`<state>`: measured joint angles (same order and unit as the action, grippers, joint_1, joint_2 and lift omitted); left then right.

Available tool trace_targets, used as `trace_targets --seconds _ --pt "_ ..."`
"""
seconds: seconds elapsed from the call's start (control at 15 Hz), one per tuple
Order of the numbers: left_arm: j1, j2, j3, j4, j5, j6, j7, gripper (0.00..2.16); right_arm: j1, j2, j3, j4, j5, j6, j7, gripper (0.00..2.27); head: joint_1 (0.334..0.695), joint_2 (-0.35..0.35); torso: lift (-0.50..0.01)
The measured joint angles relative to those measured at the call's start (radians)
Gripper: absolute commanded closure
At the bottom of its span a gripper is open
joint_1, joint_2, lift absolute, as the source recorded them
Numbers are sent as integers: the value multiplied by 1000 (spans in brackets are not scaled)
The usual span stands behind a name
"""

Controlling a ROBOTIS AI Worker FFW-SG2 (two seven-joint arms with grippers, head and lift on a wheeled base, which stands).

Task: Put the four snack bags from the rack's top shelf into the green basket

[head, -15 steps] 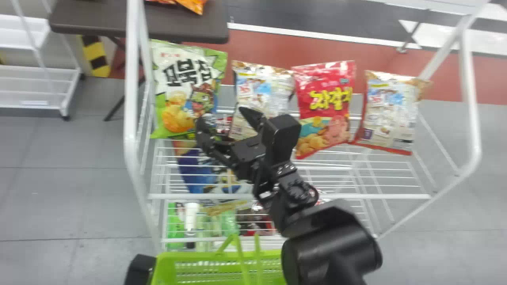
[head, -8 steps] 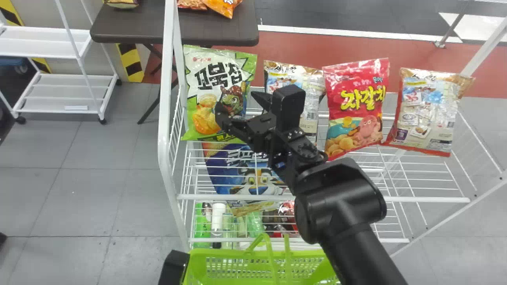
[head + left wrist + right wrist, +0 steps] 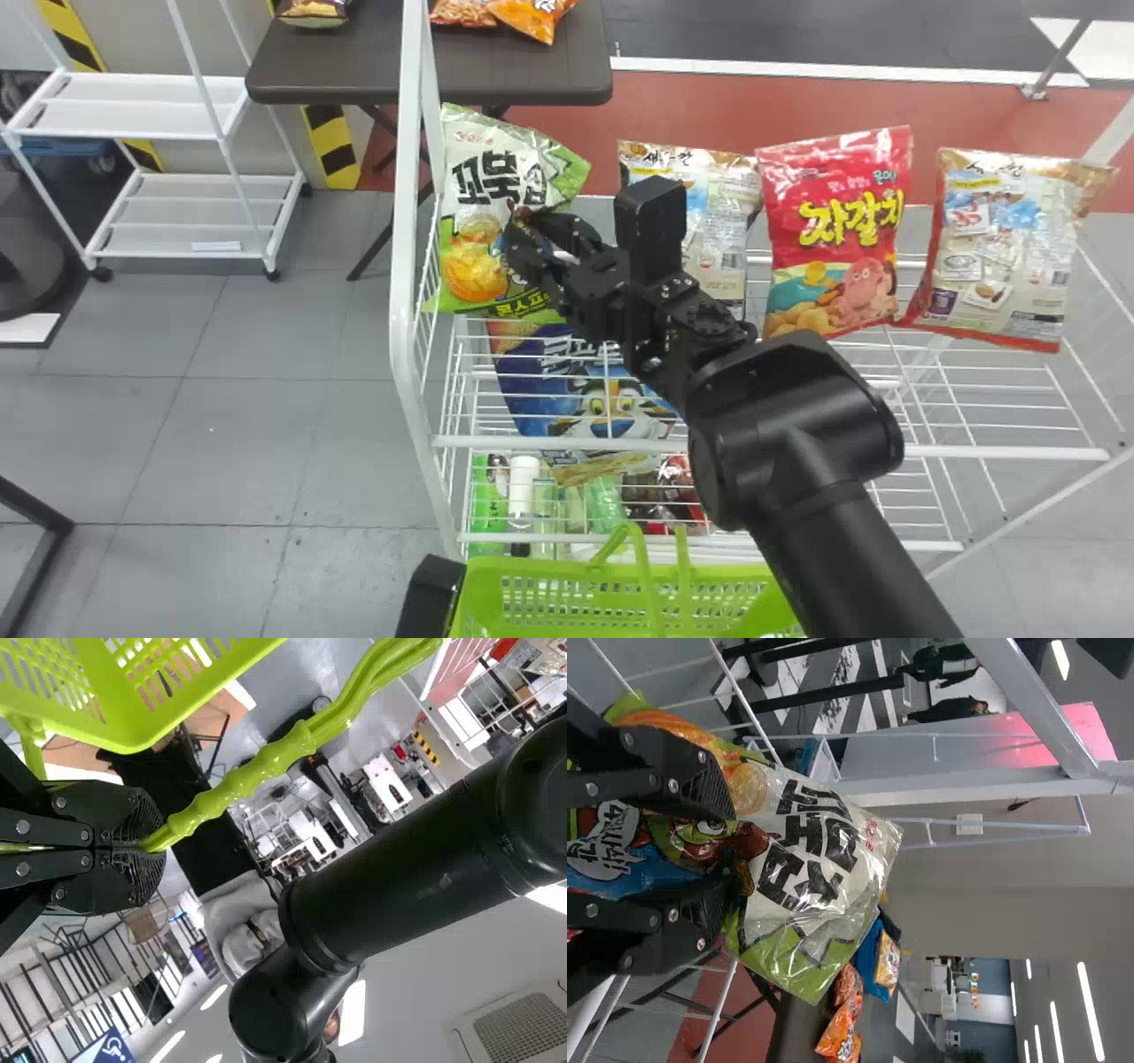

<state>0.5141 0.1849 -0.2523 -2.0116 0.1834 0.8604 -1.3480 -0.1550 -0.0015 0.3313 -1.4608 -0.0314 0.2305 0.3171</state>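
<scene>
Here it is, the tall white wire rack (image 3: 403,310), spanning the middle and right of the scene. Far left, a white metal trolley (image 3: 133,118) with flat shelves; beside it, behind the rack's left post, a dark brown rectangular table (image 3: 337,66) with an orange plastic bag (image 3: 532,18) on top. Down at the near side, the light-green plastic basket (image 3: 478,602) sits in front of the rack.

Now the snacks! A blue bag (image 3: 536,390) with a tiger face lies lower in the rack. Up top, left to right: the green-and-white plastic bag (image 3: 487,186), a brown-and-white bag (image 3: 726,195), a glossy red bag (image 3: 833,230), then another brown-and-white bag (image 3: 1005,239).

And the right gripper (image 3: 542,241) is on that first one, at the top shelf's left end, pinching its middle, film crumpling between the fingers! Near left, the left gripper (image 3: 430,598) is clamped around the ribbed green basket handle (image 3: 239,784). Smallest of all, low in the rack: a white bottle (image 3: 523,487).
</scene>
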Motion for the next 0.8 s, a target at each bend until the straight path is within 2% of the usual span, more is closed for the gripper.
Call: trace_targets --seconds 0.13,0.33,0.47,0.53,0.67,0.73,0.8 --pt "-1 -1 15 12 25 -15 -22 1578 69 0 -2 -115 17 49 6 2037 695 -19 0" --pt "-3 -3 59 25 56 -25 -33 1578 211 0 -12 -374 101 146 4 2037 695 -12 0" --pt "-3 -4 86 26 60 -26 -37 1578 305 -10 -63 -544 87 238 3 2037 695 -50 0" --pt "-2 -5 95 27 62 -26 -36 1578 358 -34 -118 -630 54 291 3 2037 695 -84 0" --pt "-2 -7 100 27 62 -31 -30 1578 468 -77 -260 -770 -26 383 28 2037 695 -199 0" --pt "-2 -9 100 27 61 -40 -27 1578 532 -87 -343 -837 -64 422 60 2037 695 -257 0" --pt "-2 -12 100 26 57 -46 -23 1578 596 -89 -422 -899 -97 456 89 2037 695 -350 0"
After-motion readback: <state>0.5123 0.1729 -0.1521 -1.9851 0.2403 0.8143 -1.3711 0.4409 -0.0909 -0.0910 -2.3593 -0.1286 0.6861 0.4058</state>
